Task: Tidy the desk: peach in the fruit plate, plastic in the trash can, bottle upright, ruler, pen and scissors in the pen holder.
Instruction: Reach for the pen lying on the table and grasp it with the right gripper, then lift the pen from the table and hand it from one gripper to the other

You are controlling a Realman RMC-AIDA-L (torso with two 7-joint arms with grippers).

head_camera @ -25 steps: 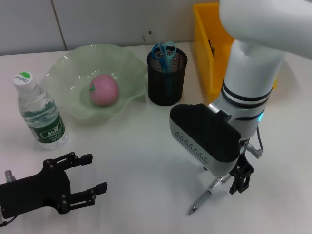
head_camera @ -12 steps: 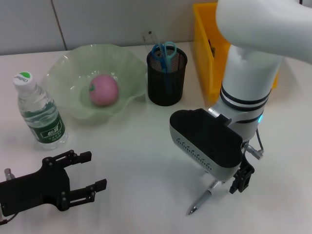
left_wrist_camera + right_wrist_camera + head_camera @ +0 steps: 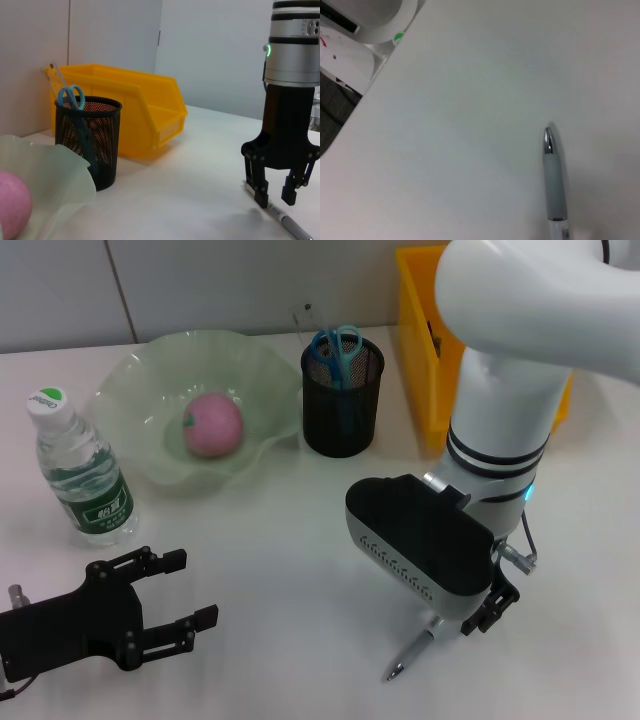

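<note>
A silver-grey pen (image 3: pixel 410 654) lies on the white desk near the front, and the right wrist view shows its tip end (image 3: pixel 554 176). My right gripper (image 3: pixel 463 626) stands over the pen's rear end. In the left wrist view it (image 3: pixel 274 198) is open, one finger on each side of the pen (image 3: pixel 289 224). The pink peach (image 3: pixel 212 425) rests in the green fruit plate (image 3: pixel 135 375). The bottle (image 3: pixel 82 472) stands upright at the left. Blue scissors (image 3: pixel 337 346) and a ruler (image 3: pixel 305 320) stick out of the black mesh pen holder (image 3: pixel 342 405). Some plastic shows. My left gripper (image 3: pixel 192 590) waits open at the front left.
A yellow bin (image 3: pixel 425 350) stands behind the right arm, next to the pen holder (image 3: pixel 89 140). The desk's edge (image 3: pixel 355 107) runs well away from the pen in the right wrist view. Bare desk lies between the two grippers.
My right arm has shifted slightly left and its fingers have settled lower around the pen's rear end. The pen and the left gripper have barely moved.
</note>
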